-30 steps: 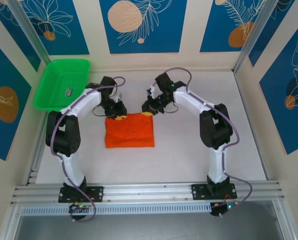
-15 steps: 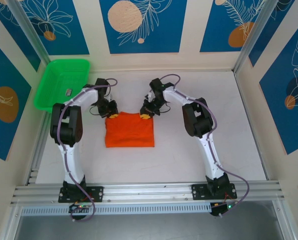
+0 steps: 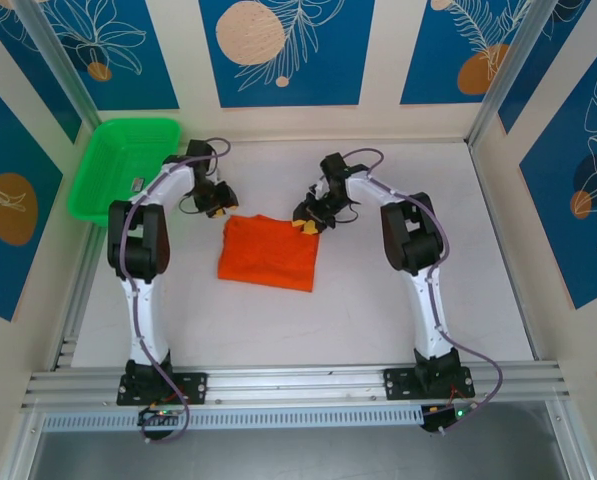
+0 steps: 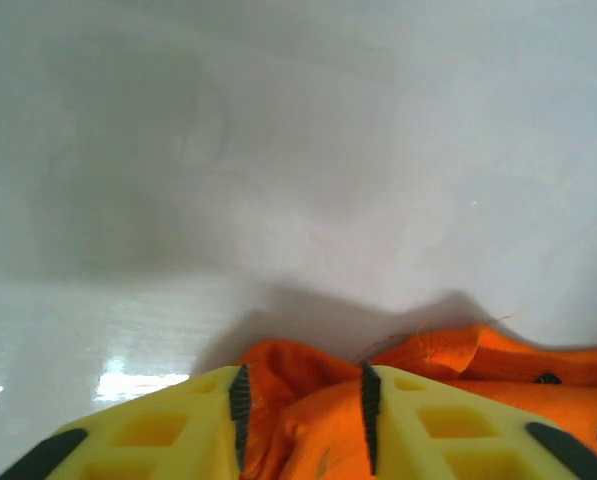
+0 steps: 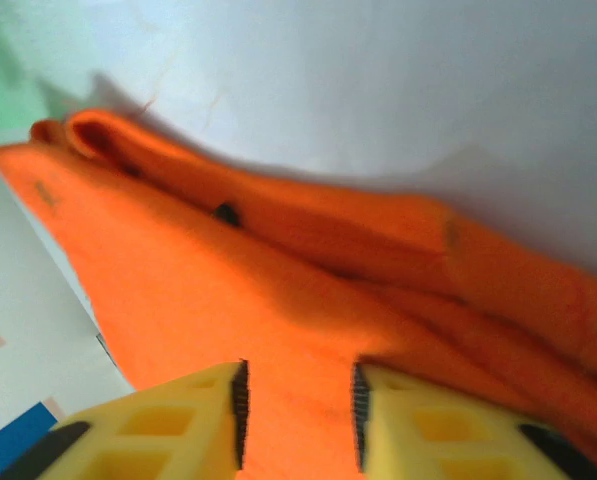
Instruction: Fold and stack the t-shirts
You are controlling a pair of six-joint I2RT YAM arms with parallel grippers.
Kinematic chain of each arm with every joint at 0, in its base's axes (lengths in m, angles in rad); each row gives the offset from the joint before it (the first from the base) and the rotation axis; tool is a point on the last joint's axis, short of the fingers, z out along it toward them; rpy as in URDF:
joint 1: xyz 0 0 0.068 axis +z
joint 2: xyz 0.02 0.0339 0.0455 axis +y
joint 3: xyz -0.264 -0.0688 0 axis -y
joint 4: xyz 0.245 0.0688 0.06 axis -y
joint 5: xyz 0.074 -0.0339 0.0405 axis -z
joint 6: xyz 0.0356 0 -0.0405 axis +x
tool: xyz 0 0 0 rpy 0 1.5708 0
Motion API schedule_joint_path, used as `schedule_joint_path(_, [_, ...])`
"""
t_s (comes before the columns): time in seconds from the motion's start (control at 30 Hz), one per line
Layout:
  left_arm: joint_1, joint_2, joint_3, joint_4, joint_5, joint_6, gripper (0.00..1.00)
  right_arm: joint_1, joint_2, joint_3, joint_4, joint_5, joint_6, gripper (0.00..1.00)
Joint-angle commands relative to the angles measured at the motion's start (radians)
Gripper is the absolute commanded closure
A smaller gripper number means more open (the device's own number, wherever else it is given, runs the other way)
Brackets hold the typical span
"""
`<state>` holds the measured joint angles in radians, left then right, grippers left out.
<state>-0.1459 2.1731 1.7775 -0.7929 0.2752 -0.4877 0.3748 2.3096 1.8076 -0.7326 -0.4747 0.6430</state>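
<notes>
This looks like a robotics lab test cell. A white jointed robot arm on the left (image 3: pixel 141 330) and its twin on the right (image 3: pixel 434 325) are bolted to a slotted aluminium rail (image 3: pixel 298 383) at the edge of a bare white tabletop (image 3: pixel 378 310). Aluminium frame posts (image 3: pixel 53 60) and printed blue leaf-pattern backdrop panels (image 3: pixel 328 60) box it in.

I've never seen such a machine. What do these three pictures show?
Two robot arms stand bolted at the near edge of a table, each ending in a two-finger gripper. One picture looks down from above; the other two come from cameras on the wrists, so the yellow shapes are fingers. On the table lies a folded orange t-shirt, with a green tray at the far left. The left gripper and right gripper sit at the shirt's far corners, cloth between their fingers; whether they pinch it is unclear.
</notes>
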Motion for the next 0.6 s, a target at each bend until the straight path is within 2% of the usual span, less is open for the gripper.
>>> schedule_joint_path(0.0, [0.011, -0.119, -0.009, -0.031, 0.037, 0.014, 0.58, -0.019, -0.162, -0.101, 0.101, -0.019, 0.031, 0.56])
schedule_joint_path(0.17, [-0.025, -0.284, -0.205, 0.002, 0.186, 0.076, 0.55, 0.0, -0.329, -0.305, 0.164, -0.001, 0.038, 0.43])
schedule_joint_path(0.37, [-0.076, -0.449, -0.498, 0.033, 0.252, 0.094, 0.55, 0.071, -0.339, -0.405, 0.044, 0.067, -0.021, 0.39])
schedule_joint_path(0.4, [-0.082, -0.466, -0.533, 0.041, 0.268, 0.098, 0.56, 0.082, -0.331, -0.41, 0.037, 0.089, -0.023, 0.39])
schedule_joint_path(0.47, [-0.1, -0.477, -0.579, 0.049, 0.331, 0.116, 0.72, 0.104, -0.308, -0.396, 0.011, 0.131, -0.039, 0.39])
schedule_joint_path(0.57, [-0.15, -0.448, -0.587, 0.007, 0.378, 0.165, 0.79, 0.13, -0.264, -0.36, -0.016, 0.153, -0.055, 0.43])
